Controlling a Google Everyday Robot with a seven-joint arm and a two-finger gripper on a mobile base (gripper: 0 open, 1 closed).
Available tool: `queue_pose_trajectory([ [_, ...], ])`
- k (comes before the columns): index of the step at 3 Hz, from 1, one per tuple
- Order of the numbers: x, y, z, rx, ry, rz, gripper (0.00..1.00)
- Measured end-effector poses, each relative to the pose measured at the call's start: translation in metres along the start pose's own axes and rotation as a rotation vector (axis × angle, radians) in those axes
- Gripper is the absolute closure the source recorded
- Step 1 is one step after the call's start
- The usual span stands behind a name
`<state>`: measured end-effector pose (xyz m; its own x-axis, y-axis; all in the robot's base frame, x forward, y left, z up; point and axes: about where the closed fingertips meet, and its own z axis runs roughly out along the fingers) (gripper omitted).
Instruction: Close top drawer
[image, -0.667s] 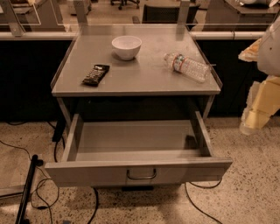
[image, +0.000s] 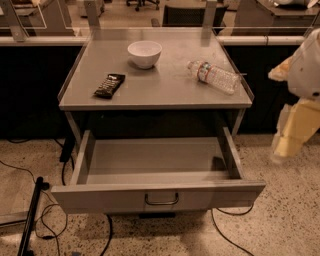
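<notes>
Grey top drawer stands pulled well out toward me, its front running left to right. Off its right end, raised and apart, hangs the tool; it is spread wide.

On the table, a white bowl sits at 12 o'clock. A dark packet lies at 9, a toppled bottle at 3.
</notes>
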<state>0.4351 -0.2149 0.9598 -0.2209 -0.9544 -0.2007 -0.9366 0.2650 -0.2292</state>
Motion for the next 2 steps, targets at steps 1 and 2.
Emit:
queue_pose_trajectory([
  [1, 0.011, 0.024, 0.054, -0.055, 0.035, -0.028, 0.26],
  [2, 0.021, 0.036, 0.097, -0.083, 0.060, -0.057, 0.49],
])
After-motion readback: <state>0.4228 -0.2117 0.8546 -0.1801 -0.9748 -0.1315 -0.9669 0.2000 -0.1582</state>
